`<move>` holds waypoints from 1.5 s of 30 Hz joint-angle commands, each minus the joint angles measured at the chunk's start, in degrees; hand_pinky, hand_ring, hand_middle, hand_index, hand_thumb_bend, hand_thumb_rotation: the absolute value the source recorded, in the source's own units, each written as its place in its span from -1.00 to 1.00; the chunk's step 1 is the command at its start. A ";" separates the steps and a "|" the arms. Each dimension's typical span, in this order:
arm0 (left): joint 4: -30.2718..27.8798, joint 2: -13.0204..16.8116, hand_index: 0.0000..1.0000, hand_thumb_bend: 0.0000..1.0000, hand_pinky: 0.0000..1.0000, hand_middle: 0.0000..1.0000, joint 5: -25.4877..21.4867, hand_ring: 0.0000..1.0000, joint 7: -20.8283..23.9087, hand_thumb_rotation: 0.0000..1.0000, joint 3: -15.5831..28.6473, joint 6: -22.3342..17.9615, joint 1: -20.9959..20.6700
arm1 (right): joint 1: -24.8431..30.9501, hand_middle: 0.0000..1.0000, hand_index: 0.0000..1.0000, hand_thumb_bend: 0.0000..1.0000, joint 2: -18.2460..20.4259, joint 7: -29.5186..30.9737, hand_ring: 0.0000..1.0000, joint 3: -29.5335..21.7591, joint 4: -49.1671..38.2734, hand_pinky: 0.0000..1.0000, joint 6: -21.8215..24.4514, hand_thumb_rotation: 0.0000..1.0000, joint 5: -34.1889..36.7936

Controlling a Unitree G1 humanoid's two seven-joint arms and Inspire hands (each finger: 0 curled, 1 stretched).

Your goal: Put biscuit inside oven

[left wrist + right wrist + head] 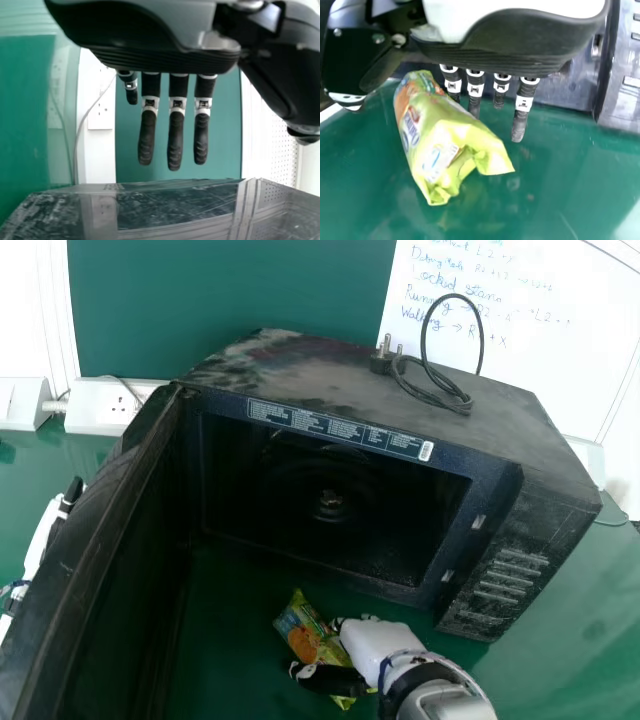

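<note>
The black oven (350,510) faces me, its door (100,540) swung open on the left. Beyond the door, at the head view's left edge, is my left hand (40,540); in the left wrist view the hand (175,135) has straight fingers, above a glossy dark surface. My right hand (375,640) is low in front of the oven opening, beside the green-yellow biscuit packet (305,630), with the thumb across the packet. In the right wrist view the packet (435,135) lies between the thumb and the straight fingers of the hand (520,117), which do not curl round it.
A plug and coiled cable (435,390) rest on the oven's top. Buttons line the oven's right front. A white socket box (105,405) is at the back left, and a whiteboard (540,330) stands behind. The table (560,640) is green.
</note>
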 commanded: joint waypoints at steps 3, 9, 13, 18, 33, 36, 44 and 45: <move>0.80 0.49 -0.03 0.04 -0.37 -0.12 -0.62 -0.24 -0.69 -0.85 0.29 -1.21 -0.30 | 2.19 0.78 0.82 0.75 1.22 -1.05 0.70 -0.18 -0.12 0.40 -1.29 0.11 -0.73; 0.17 0.42 -0.03 0.03 -0.38 -0.12 -0.89 -0.25 -0.95 -0.85 0.29 -1.16 -0.13 | 2.89 0.78 0.83 0.74 1.91 -1.52 0.70 -0.78 0.51 0.41 -2.24 0.09 -1.90; 0.40 0.47 -0.03 0.03 -0.37 -0.12 -0.96 -0.24 -1.11 -0.84 0.36 -1.17 -0.13 | 3.00 0.76 0.83 0.74 2.35 -1.41 0.66 -1.16 0.81 0.36 -2.63 0.07 -2.35; 1.01 0.51 -0.03 0.04 -0.36 -0.13 -0.79 -0.23 -1.08 -0.84 0.42 -1.52 -0.31 | 3.80 0.77 0.82 0.73 2.60 -2.30 0.70 -0.91 1.33 0.43 -3.71 0.07 -3.23; -0.59 0.21 -0.03 0.03 -0.37 -0.13 -0.51 -0.23 -0.41 -0.84 0.06 -1.04 -0.02 | 9.59 0.79 0.81 0.81 3.09 -13.64 0.67 2.37 5.34 0.43 -6.46 0.03 -9.62; -1.05 0.21 -0.03 0.03 -0.37 -0.13 -0.45 -0.24 -0.33 -0.85 -0.03 -0.74 0.07 | 10.24 0.80 0.82 0.81 2.52 -15.55 0.66 2.84 5.99 0.41 -7.01 0.04 -10.34; -1.14 0.16 -0.03 0.03 -0.38 -0.13 -0.28 -0.24 -0.09 -0.85 -0.06 -0.43 -0.10 | 12.03 0.78 0.82 0.84 2.73 -19.89 0.61 3.78 8.21 0.33 -7.06 0.03 -11.32; -0.86 0.21 -0.03 0.03 -0.38 -0.13 -0.22 -0.24 -0.16 -0.85 -0.06 -0.61 -0.19 | 12.18 0.78 0.82 0.84 2.72 -20.24 0.60 3.98 8.45 0.32 -7.11 0.03 -11.53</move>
